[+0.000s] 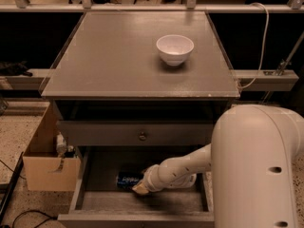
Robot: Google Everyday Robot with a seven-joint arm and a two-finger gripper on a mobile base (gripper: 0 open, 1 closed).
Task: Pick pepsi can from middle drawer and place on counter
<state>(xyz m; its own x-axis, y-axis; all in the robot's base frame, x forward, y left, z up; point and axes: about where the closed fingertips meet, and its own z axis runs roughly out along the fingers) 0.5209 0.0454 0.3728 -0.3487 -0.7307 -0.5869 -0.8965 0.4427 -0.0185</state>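
The pepsi can [129,179], a smooth blue metal cylinder, lies on its side in the grey wooden middle drawer [118,202], with its long axis left to right. The gripper [140,189] touches its right end. Whether it holds the can, I cannot tell.
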